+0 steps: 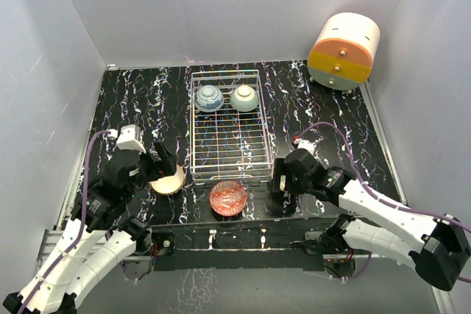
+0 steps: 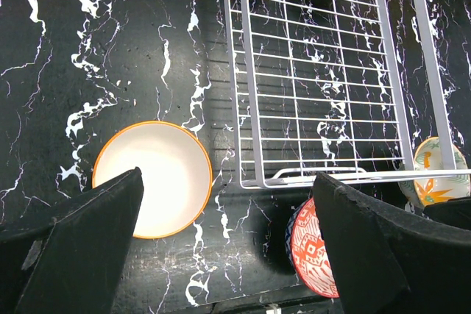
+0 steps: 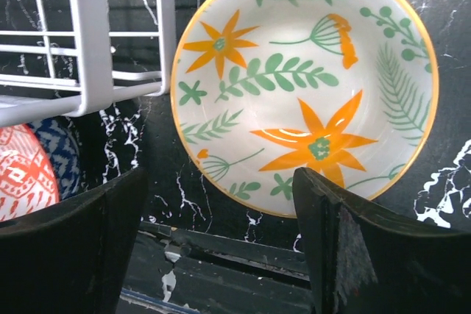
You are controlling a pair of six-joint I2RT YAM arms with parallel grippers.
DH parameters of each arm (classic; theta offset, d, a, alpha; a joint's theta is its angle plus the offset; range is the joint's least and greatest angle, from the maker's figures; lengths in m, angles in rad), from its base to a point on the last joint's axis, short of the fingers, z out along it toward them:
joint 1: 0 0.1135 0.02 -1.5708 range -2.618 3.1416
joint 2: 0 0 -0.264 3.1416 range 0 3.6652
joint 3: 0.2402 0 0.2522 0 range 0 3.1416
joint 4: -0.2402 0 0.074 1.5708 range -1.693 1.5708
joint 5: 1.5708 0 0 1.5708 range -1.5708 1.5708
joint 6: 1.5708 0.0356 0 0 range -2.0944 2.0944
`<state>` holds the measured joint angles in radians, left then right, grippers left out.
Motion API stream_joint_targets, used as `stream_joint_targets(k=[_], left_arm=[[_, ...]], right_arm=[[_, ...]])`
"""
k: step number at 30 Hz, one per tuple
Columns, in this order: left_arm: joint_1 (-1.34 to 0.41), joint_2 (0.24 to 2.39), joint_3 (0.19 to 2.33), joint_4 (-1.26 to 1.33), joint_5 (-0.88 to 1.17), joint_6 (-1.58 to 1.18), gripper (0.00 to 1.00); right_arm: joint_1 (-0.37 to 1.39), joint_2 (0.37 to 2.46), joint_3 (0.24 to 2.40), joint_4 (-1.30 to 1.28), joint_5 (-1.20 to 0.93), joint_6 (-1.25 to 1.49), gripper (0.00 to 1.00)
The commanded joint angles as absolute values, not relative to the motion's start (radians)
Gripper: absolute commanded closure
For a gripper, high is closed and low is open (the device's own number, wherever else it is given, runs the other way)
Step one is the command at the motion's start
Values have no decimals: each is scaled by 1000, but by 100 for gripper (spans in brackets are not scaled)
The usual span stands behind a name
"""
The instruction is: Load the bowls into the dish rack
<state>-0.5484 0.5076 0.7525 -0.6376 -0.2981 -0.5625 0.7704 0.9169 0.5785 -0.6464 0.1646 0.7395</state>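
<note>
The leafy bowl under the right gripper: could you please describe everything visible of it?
The leafy bowl is round, glossy, ceramic-looking: cream inside with green fronds, orange flowers and an orange-yellow rim. It sits upright and empty on the black marbled table by the near right corner of the dish rack; contact with the wire is unclear. The right gripper hovers open above it.

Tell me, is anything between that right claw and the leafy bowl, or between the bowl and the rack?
Nothing visible blocks the open right gripper, poised right over the leafy bowl. Only the low side rail of the dish rack separates the bowl from its floor.
</note>
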Motion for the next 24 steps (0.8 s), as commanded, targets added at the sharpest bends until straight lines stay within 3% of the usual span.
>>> stream_joint_targets(k=[1, 24], left_arm=[[-551, 517, 778, -653, -296, -565, 3], [-550, 510, 789, -678, -305, -568, 3]], right_arm=[[775, 944, 612, -612, 236, 739, 19], [784, 1063, 608, -595, 406, 779, 23]])
